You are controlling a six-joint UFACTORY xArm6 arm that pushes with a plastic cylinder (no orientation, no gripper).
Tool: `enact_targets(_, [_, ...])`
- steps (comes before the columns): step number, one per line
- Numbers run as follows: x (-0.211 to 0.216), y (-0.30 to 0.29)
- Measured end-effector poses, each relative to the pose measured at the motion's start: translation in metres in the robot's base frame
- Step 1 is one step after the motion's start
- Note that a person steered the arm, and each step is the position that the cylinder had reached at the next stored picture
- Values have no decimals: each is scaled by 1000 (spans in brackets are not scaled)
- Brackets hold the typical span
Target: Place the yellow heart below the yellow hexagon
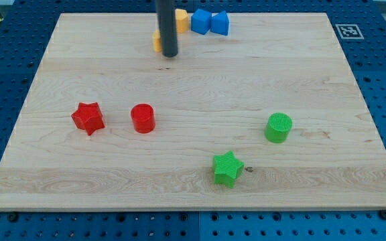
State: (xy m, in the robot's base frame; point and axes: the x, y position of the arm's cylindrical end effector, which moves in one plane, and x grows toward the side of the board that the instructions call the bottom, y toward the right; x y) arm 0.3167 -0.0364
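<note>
My tip (pixel 169 54) rests on the wooden board (pixel 200 80) near the view's top, left of centre. A yellow block (pixel 157 41) sits just left of the rod, touching or nearly touching it and partly hidden by it. A second yellow block (pixel 181 20) sits just right of the rod, higher in the view, also partly hidden. I cannot tell which one is the heart and which the hexagon.
Two blue blocks (pixel 201 21) (pixel 220 23) sit side by side right of the second yellow block. A red star (pixel 88 118) and a red cylinder (pixel 143 118) are at the left. A green cylinder (pixel 279 127) and a green star (pixel 227 167) are at the lower right.
</note>
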Motion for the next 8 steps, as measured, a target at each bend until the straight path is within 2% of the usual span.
enact_targets(1, [6, -9])
enact_targets(2, [26, -57])
enact_targets(3, [17, -99])
enact_targets(4, [-13, -99])
enact_targets(6, [-33, -30])
enact_targets(8, [15, -34])
